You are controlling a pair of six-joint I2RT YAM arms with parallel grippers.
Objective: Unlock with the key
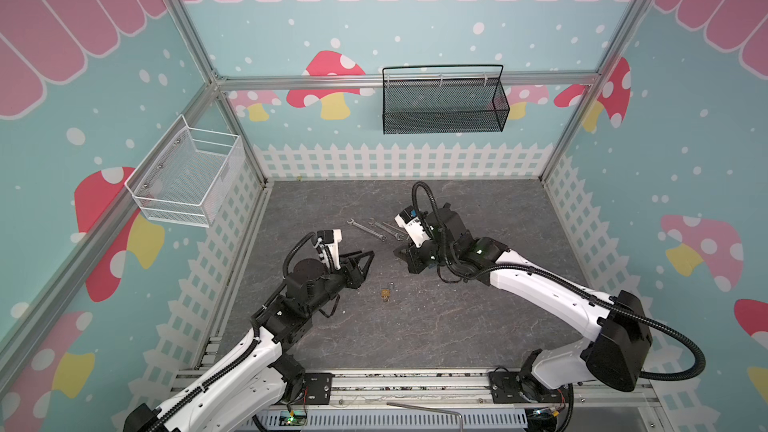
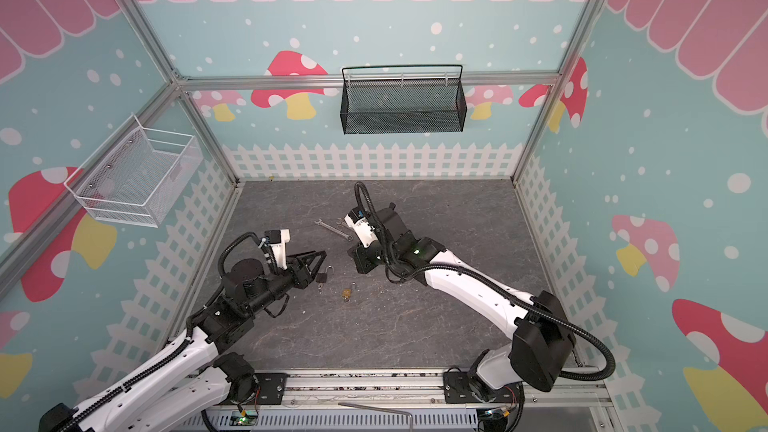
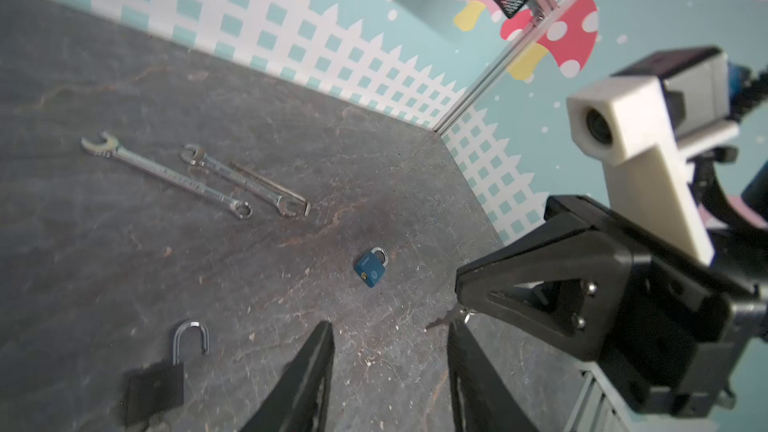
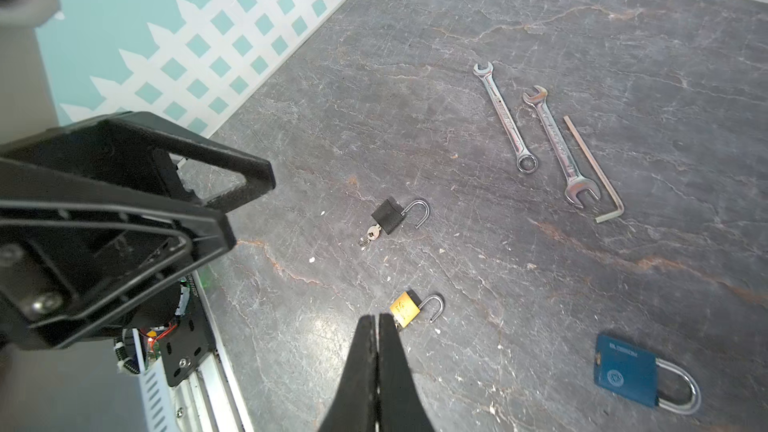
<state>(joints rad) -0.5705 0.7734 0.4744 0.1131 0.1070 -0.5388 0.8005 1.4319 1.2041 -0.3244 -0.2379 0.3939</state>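
Note:
In the left wrist view a small key [image 3: 442, 320] sticks out of the tips of my right gripper [image 3: 459, 305], whose jaws are pressed together. That gripper [image 4: 378, 317] hangs above the floor near a brass padlock [image 4: 405, 308] with its shackle open. A blue padlock [image 4: 625, 369] lies with its shackle closed. A black padlock [image 4: 388, 216] lies with its shackle open and a key bunch in it. My left gripper [image 3: 390, 326] is open and empty, just beside the black padlock [image 2: 323, 276].
Two wrenches [image 4: 505, 118] and a hex key [image 4: 592, 168] lie on the grey floor further back. A white wire basket [image 1: 187, 176] hangs on the left wall. A black mesh basket [image 1: 444, 105] hangs on the back rail.

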